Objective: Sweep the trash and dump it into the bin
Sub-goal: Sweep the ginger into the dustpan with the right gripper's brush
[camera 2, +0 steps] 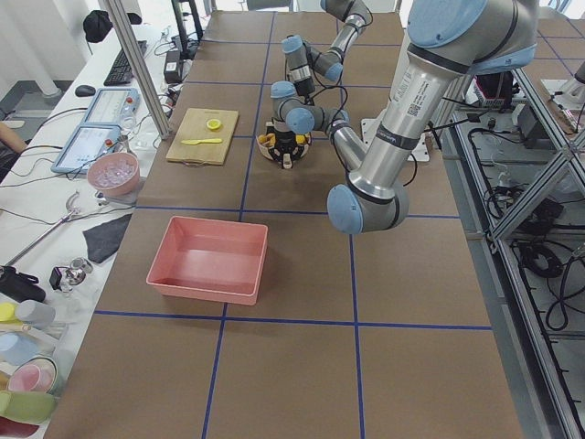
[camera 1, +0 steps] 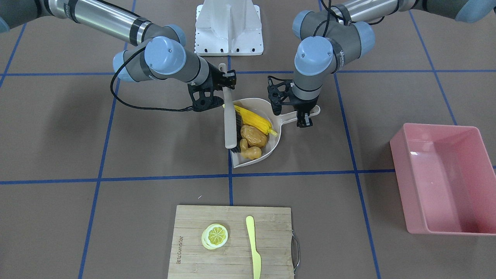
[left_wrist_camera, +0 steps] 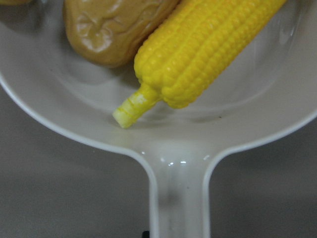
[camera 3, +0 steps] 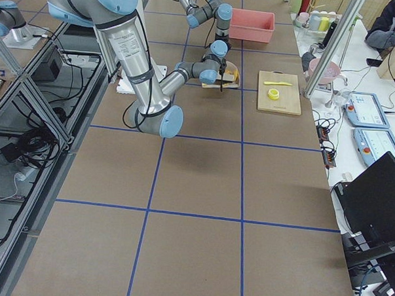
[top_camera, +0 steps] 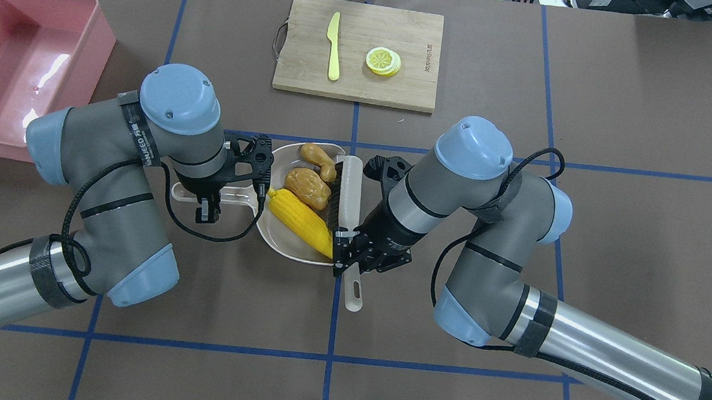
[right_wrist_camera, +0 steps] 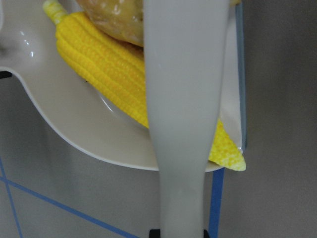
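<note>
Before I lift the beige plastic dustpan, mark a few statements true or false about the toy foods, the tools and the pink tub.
1. The yellow toy corn cob, brown lumpy potato and tan knobbly ginger root all lie in the beige plastic dustpan. True.
2. The large pink rectangular plastic tub holds trash. False: it is empty.
3. The right gripper grips the beige brush by its handle. True.
4. The left gripper hangs free. False: it clamps the dustpan's handle.

I see both arms bent inward toward mid-table, wrists low. My left gripper (camera 1: 304, 121) points downward with fingers clamped; my right gripper (top_camera: 348, 251) angles down, its 2 fingers clamped too.
</note>
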`<state>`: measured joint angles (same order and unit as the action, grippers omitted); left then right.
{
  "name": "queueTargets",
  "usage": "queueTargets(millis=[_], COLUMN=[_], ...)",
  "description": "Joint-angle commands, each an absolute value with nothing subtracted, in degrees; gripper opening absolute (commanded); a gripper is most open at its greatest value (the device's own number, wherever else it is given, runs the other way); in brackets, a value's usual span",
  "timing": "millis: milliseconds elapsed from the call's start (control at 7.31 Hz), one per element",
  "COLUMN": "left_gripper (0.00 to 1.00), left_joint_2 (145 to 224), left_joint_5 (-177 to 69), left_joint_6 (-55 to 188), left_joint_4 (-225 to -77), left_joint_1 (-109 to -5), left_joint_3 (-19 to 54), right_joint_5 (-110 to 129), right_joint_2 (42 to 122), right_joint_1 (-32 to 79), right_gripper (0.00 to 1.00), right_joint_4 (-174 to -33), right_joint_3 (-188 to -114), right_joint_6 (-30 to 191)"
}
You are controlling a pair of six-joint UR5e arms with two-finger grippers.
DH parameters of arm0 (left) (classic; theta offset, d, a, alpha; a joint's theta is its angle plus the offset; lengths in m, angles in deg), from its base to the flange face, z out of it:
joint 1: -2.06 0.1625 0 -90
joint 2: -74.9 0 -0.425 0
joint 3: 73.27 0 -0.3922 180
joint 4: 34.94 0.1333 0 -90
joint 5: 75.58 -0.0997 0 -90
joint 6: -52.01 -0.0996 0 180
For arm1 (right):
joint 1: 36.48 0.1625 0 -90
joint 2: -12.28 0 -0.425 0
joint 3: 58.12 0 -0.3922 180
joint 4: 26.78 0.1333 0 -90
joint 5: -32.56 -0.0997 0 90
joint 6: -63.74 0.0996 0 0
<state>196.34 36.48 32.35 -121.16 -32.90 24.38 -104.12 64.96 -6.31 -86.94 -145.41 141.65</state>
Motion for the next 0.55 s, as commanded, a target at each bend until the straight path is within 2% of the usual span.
queueTargets(millis=[0, 411], left_gripper=[0.00, 0.00], left_joint_2=[194.3, 194.1], left_joint_5=[36.5, 36.5], left_joint_6=[35.0, 36.5], left_joint_4=[-127.7, -132.3], left_joint_1=[-33.0, -33.2], left_joint_3=[23.5, 22.3], right_joint_5=[-104.5, -106.6], right_joint_2=[64.7, 65.9], right_joint_1=[-6.0, -1.1], right_gripper=[0.00, 0.00], right_joint_4=[-91.5, -99.9], right_joint_3=[-148.0, -154.3], right_joint_6=[141.6, 141.0])
